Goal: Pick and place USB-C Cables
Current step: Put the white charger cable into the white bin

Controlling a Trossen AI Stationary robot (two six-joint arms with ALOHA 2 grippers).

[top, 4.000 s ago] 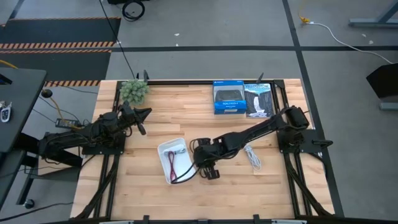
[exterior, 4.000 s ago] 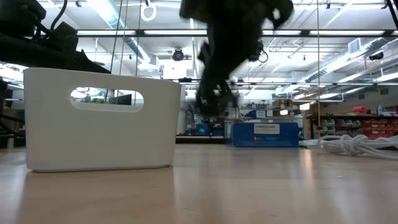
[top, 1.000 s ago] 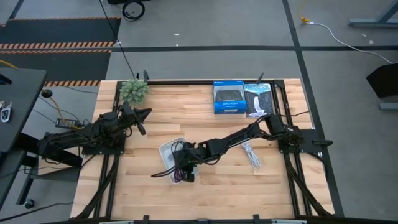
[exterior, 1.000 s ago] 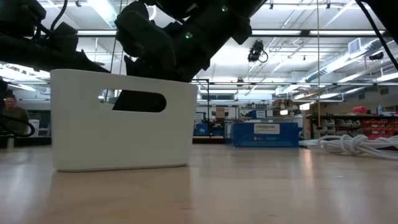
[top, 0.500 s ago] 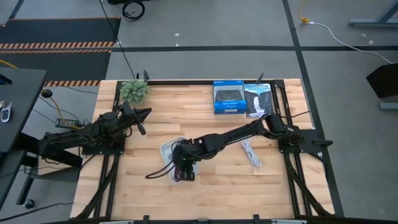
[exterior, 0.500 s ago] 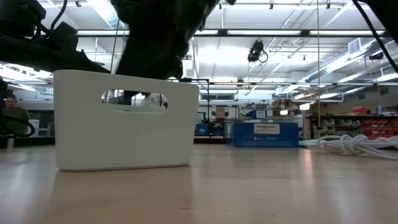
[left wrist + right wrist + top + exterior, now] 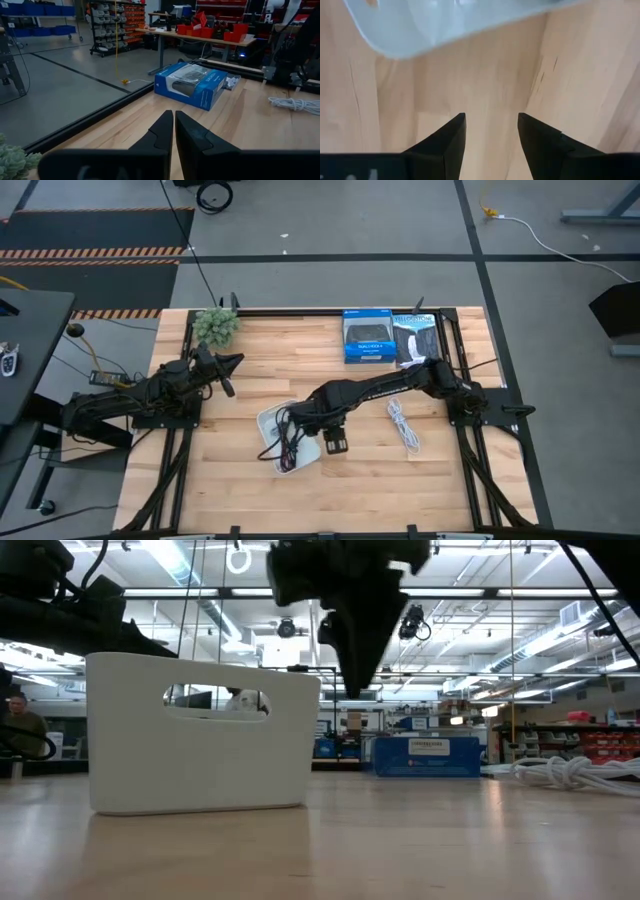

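Note:
A white tray (image 7: pixel 264 420) stands on the wooden table left of centre; in the low view the white tray (image 7: pixel 200 755) shows its side with a handle slot. A black cable (image 7: pixel 284 450) and a dark red one (image 7: pixel 297 438) lie inside it. The white cable (image 7: pixel 403 424) lies bundled on the table to the right; the white cable (image 7: pixel 572 772) also shows in the low view. My right gripper (image 7: pixel 336 444) hangs open just right of the tray, above bare wood (image 7: pixel 491 116), holding nothing. My left gripper (image 7: pixel 230 372) waits shut at the far left (image 7: pixel 174 118).
Two retail boxes, a blue one (image 7: pixel 367 337) and a darker one (image 7: pixel 416 340), stand at the table's far edge. A small green plant (image 7: pixel 215 325) sits at the far left corner. Bare wood lies along the near edge and between the tray and the white cable.
My right gripper has risen out of the tray and moved toward the table's right edge, leaving the black cable behind. The cable's loose end, which hung out over the tray's left side, now sticks out less far there.

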